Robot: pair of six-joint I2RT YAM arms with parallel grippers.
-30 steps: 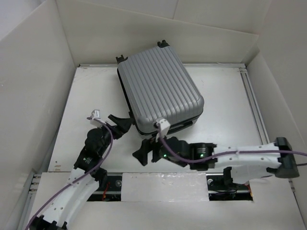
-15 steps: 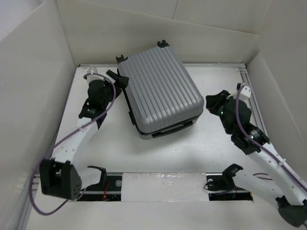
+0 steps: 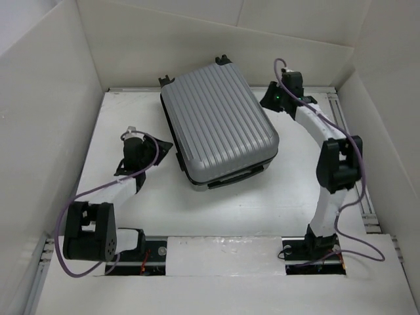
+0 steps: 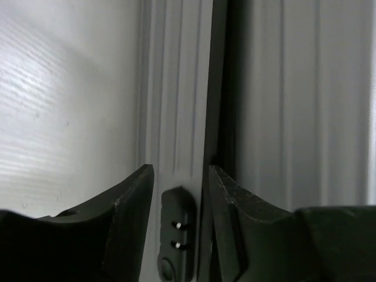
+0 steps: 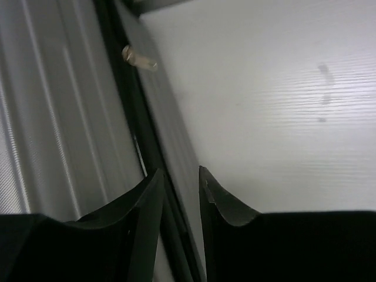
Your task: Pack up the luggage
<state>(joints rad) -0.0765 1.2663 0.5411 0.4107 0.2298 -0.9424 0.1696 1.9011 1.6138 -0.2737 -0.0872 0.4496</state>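
The large silver-grey ribbed hard-shell suitcase (image 3: 220,125) lies flat and closed on the white table (image 3: 302,190). Its ribbed shell faces up and its black wheels (image 3: 223,60) are at its far end.

The left gripper (image 3: 164,149) sits against the suitcase's left side, near its front corner. Its 2 black fingers (image 4: 132,211) stand partly apart, with a small black fitting (image 4: 176,235) on the suitcase's side wall showing between them. They grip nothing.

The right gripper (image 3: 266,100) is at the suitcase's right side, about midway along it. Its 2 fingers (image 5: 141,217) leave only a narrow gap, into which the suitcase's black seam (image 5: 126,94) runs. Whether they pinch it cannot be told. A small pale tag (image 5: 139,58) sticks out from that seam further along.
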